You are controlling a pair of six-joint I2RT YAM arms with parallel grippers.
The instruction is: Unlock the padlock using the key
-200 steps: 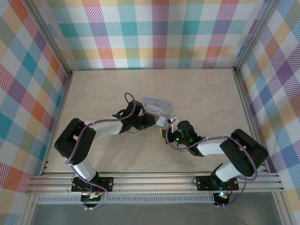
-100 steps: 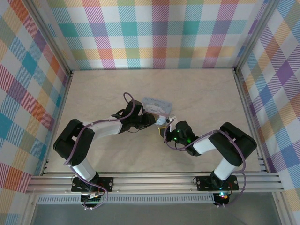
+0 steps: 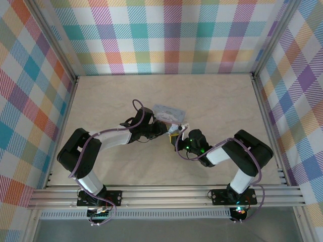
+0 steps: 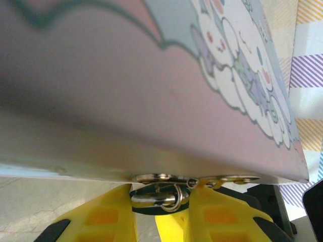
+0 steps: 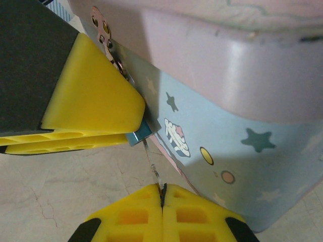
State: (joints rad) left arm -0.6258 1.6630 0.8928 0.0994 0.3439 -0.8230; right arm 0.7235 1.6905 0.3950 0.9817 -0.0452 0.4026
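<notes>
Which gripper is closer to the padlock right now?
Left. The left gripper clamps the padlock where it hangs from the tin box. The right gripper is slightly apart, shut on the key, which spans the gap to the padlock.

Black-and-white arms [image 3: 113, 137], looping purple cables [image 3: 135, 102], yellow ribbed pincer fingers [image 5: 126, 222].

The box [image 5: 227, 126] is light blue with stars, dots and a cartoon print, its lid [image 5: 202, 55] pale pink. The padlock [image 5: 141, 132] is teal-blue, the key [image 5: 154, 171] silvery, the fingers [image 5: 91, 106] yellow. The walls [image 3: 171, 35] are pastel plaid, the table [image 3: 217, 96] beige marble.
</notes>
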